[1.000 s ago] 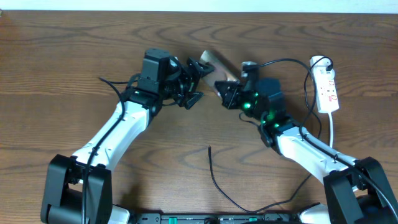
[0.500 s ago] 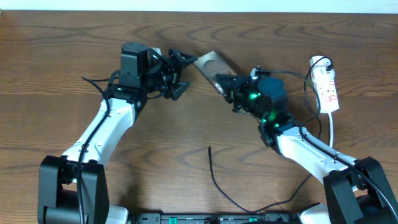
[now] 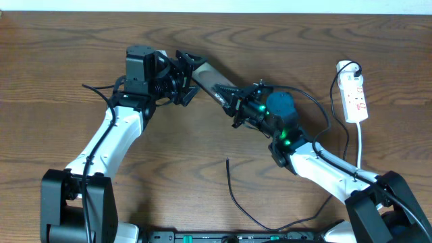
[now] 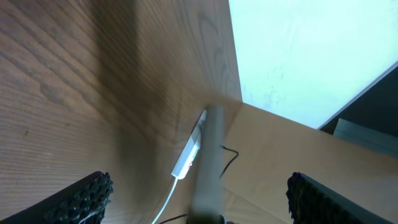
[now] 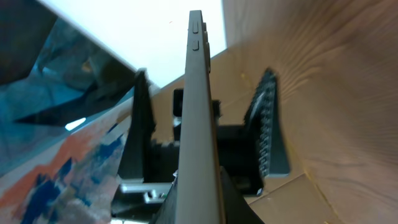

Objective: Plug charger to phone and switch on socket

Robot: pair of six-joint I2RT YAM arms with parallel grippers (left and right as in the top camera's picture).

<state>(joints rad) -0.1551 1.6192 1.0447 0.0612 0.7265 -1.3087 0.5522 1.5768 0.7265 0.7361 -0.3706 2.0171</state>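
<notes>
Right gripper [image 3: 231,101] is pinched on the phone [image 3: 210,77], holding it up off the table [image 3: 67,61] on its thin edge, and the phone's far end pokes in between the left gripper [image 3: 188,76], whose fingers [image 5: 266,118] stand spread wide on either side without touching it. So the phone is lifted, but it is not plugged in yet: the charger [image 3: 233,192] lies on the wood near the front, its tip free and well apart from the phone. The socket [image 3: 355,94] sits off at the right edge with no gripper near it, so both plugging and switching look undone. Hard to make out: the phone's port, the socket's switch position, and the right fingertips under the phone; the charger's other end is plugged into the socket
</notes>
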